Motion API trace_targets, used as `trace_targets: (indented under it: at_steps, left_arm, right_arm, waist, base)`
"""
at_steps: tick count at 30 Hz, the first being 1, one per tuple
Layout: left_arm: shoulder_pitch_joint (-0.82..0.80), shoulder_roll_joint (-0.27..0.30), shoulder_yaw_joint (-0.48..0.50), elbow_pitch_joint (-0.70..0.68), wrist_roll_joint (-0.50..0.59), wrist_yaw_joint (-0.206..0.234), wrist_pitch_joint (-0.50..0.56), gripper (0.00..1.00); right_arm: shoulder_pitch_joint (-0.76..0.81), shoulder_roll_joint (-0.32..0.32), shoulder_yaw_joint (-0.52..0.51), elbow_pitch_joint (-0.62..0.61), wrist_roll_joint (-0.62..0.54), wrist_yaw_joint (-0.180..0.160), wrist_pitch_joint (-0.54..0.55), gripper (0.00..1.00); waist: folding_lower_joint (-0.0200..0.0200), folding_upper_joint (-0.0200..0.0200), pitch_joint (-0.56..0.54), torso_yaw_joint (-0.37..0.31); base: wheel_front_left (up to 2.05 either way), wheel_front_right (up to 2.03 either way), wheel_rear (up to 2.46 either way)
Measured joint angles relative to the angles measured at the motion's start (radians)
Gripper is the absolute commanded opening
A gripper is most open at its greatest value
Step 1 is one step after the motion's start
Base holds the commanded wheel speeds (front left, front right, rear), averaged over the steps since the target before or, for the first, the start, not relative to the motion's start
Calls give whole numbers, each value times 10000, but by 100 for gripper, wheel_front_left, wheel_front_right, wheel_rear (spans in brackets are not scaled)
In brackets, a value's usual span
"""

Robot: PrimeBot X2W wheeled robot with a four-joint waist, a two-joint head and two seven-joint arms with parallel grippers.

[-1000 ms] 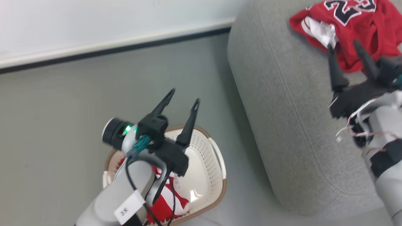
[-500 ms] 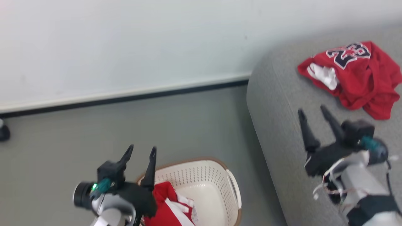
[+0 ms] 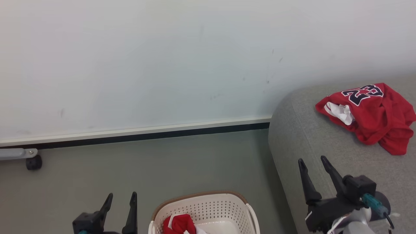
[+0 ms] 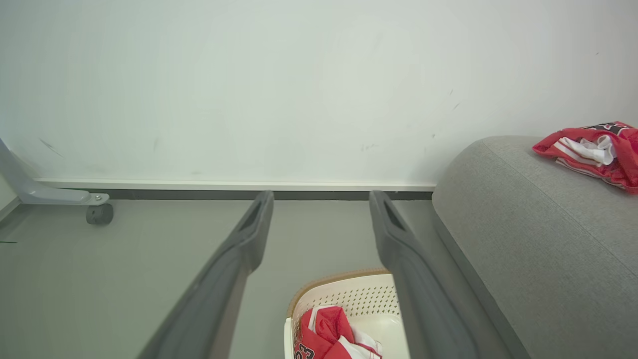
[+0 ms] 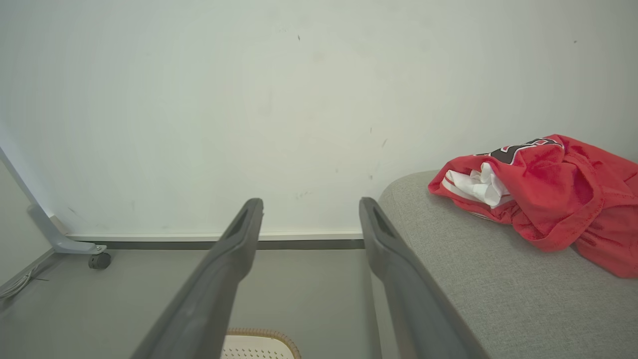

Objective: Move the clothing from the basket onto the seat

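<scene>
You have, item by item:
- Jersey [image 3: 367,113]: red, crumpled, lying on top of the sofa [image 3: 305,149], near the wall [image 3: 162,65].
- Second red garment [image 3: 179,224]: bunched inside the basket [image 3: 208,203], which stands on the floor [image 3: 130,162] just beside the sofa.
- Your left gripper [image 3: 122,194]: fingers apart, holding nothing, left of the basket.
- Your right gripper [image 3: 312,159]: fingers apart, holding nothing, above the sofa's edge, clear of the jersey.
- Caster [image 3: 33,162]: far left, by the wall.
</scene>
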Motion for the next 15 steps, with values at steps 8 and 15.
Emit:
trace_targets:
  at_steps: [8,15]
  left_arm:
    - [996,-59,669,-635,483,0,0,100]
    - [1520,-232,1156,-1154,849,2,0,100]
  right_arm:
    - [1314,-8,-280,-1170,-59,-401,0,100]
    - [2048,-58,-477,-2100,-138,-602,0,100]
  waist:
    - [2,2,-163,173]
    - [2,2,-147,224]
  base:
    - [0,0,0]
    - [0,0,0]
